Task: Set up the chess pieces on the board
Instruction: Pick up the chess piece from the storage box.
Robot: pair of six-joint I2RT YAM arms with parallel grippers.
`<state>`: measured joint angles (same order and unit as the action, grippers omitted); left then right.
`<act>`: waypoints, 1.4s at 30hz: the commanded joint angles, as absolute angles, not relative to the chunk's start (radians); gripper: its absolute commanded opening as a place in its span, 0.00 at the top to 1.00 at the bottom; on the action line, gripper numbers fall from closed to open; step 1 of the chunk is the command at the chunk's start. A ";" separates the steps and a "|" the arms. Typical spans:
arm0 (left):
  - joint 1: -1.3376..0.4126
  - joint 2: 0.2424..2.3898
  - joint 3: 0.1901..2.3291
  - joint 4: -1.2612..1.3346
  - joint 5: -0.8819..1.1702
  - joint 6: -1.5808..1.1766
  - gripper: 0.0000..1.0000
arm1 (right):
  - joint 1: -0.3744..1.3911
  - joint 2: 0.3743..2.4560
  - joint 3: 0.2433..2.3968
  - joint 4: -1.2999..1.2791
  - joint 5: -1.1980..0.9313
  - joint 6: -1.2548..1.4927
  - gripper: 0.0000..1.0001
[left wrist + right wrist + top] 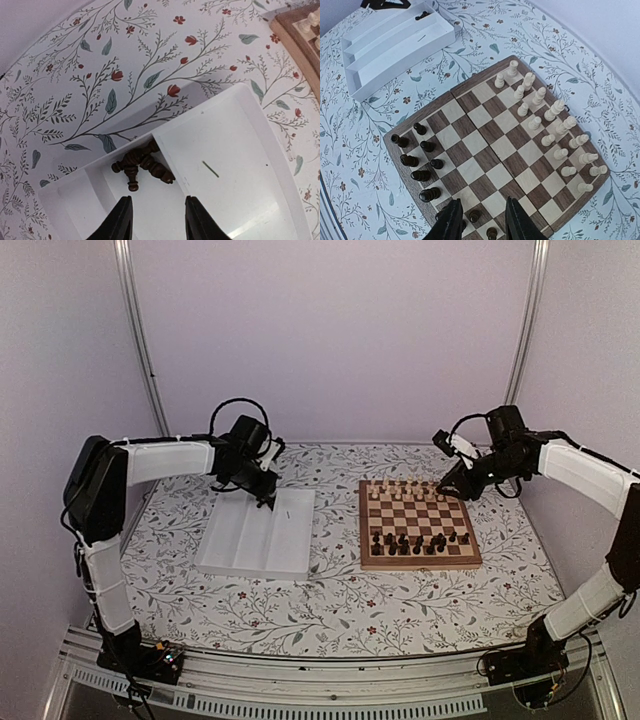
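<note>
Two sets of dark pieces (415,540).

Overhead:
- One set stands upright on the near rows of the board (420,563), centre-right of frame.
- Pale pieces (400,490) fill the far rows.
- Right gripper (442,490) hangs over the board's far right corner, well away from the dark rows.
- Left gripper (267,500) is over the far end of the white tray (250,540), left of centre.
- This view doesn't show what's inside the tray, or either jaw gap.

Left wrist:
- A few dark pieces (142,164) lie on their sides in a tray corner against the divider, axes crossed.
- One points down-frame at the fingers (122,220), one slants to lower right, and one runs left to upper right.
- The heap is just above the left gripper (157,220), which is released with nothing between the fingers.
- A thin sliver (210,169) lies in the next compartment.

Right wrist:
- Dark pieces (420,175) stand upright along the board's (485,145) lower-left edge.
- Pale pieces (555,107) are on the right side.
- Right gripper (482,220) is at bottom centre, released and holding nothing, with a dark piece standing on the board below the gap.
- The tray (395,50) is at upper left, with its fallen pieces visible as a small dark spot.
</note>
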<state>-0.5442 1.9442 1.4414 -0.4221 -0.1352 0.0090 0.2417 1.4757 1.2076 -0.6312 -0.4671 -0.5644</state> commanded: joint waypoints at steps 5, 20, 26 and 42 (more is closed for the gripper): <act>-0.457 2.043 1.518 -0.466 -0.067 0.037 0.60 | 0.242 1.469 1.106 -0.514 -0.557 -0.577 0.68; -0.426 2.171 1.595 -0.548 -0.064 0.105 0.62 | 0.242 1.463 1.075 -0.512 -0.579 -0.593 0.68; -0.422 2.189 1.608 -0.562 -0.079 0.109 0.64 | 0.242 1.468 1.074 -0.513 -0.581 -0.594 0.68; -0.407 2.220 1.623 -0.572 0.032 0.138 0.81 | 0.241 1.491 1.075 -0.526 -0.604 -0.595 0.68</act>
<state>-0.4210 2.2017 1.6020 -0.5491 -0.0166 0.1249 0.2417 1.4788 1.0866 -0.5297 -0.5747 -0.5880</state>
